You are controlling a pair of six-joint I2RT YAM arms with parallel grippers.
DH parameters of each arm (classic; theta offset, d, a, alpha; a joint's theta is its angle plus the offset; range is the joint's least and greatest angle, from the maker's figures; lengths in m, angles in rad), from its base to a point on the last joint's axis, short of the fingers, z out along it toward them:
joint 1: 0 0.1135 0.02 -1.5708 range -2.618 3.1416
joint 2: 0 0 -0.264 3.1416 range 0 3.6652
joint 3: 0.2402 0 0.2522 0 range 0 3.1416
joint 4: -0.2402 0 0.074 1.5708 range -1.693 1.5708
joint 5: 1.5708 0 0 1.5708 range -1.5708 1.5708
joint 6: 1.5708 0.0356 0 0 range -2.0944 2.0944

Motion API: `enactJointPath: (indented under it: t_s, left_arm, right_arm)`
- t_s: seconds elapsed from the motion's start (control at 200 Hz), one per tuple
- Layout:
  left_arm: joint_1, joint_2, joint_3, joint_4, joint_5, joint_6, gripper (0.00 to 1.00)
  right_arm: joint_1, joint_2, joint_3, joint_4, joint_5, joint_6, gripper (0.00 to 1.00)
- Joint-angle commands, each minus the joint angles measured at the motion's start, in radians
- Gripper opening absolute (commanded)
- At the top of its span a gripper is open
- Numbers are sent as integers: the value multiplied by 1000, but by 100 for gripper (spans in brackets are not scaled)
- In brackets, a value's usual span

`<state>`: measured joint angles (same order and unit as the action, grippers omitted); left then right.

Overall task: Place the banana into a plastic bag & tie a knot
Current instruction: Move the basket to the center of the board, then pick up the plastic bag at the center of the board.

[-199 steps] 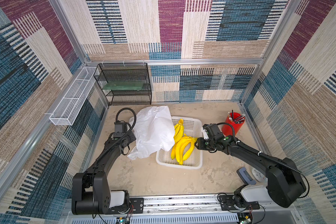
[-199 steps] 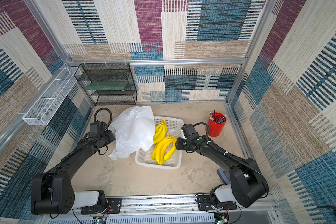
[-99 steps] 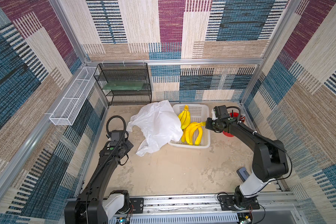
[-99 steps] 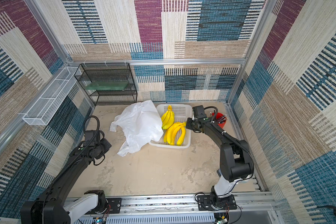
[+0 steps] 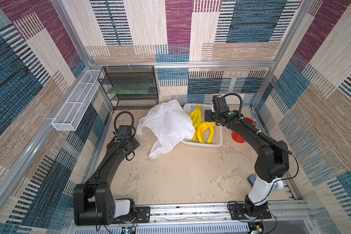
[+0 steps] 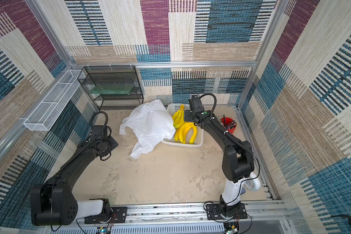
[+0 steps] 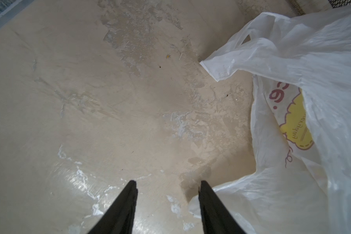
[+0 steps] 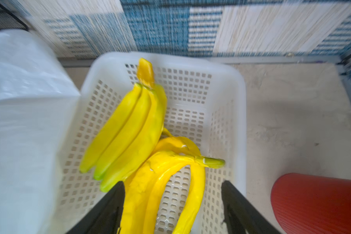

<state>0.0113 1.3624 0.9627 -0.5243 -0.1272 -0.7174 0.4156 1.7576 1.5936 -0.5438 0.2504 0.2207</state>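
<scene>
The white plastic bag lies crumpled at the back middle of the table, leaning over the left side of a white perforated basket. Two yellow banana bunches lie in the basket. My right gripper hangs open over the basket, its fingers on either side of the nearer banana bunch without pinching it. My left gripper is open over bare table, one finger next to the bag's edge. A loose handle loop lies flat. No knot is in view.
A red cup with pens stands just right of the basket. A black wire shelf stands at the back left, and a white mesh tray hangs on the left wall. The back wall is close behind the basket.
Basket, bananas and bag have shifted toward the back wall. Both grippers have opened. The left one is off the bag, and the right one has moved from the basket's side to above the bananas.
</scene>
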Motion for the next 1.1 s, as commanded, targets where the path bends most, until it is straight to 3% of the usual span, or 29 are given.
enactJointPath:
  t_s: [0.0,0.105,0.2,0.33,0.526,0.706,0.796,0.846,0.961,1.006,1.036,1.097]
  left_arm:
    - [21,46,38,40,28,11,54]
    - [21,43,28,77,89,-22,54]
    - [18,15,-17,92,122,-56,55]
    - [8,-38,-74,89,153,-98,54]
    - [0,-108,-102,47,154,-124,54]
    - [-23,-139,-106,14,141,-153,54]
    - [-31,-145,-106,6,141,-174,54]
    - [-36,-148,-106,4,141,-183,54]
    - [-39,-167,-104,-13,122,-175,54]
    - [-38,-176,-99,-31,104,-160,55]
    - [-38,-182,-96,-46,89,-150,55]
    - [-37,-197,-96,-74,58,-127,55]
  right_arm:
    - [123,-84,-37,-4,165,39,83]
    - [304,-162,-165,43,109,86,87]
    - [423,-208,-341,197,-101,131,91]
    - [491,-198,-492,415,-329,258,95]
    - [509,-34,-494,625,-397,427,95]
    - [489,129,-409,672,-273,585,90]
    - [471,170,-386,761,-256,613,82]
    - [466,195,-330,739,-241,597,72]
    - [457,241,-206,622,-309,548,20]
    - [461,239,-180,563,-334,515,6]
    - [470,227,-173,526,-340,483,0]
    - [492,188,-186,452,-345,409,0]
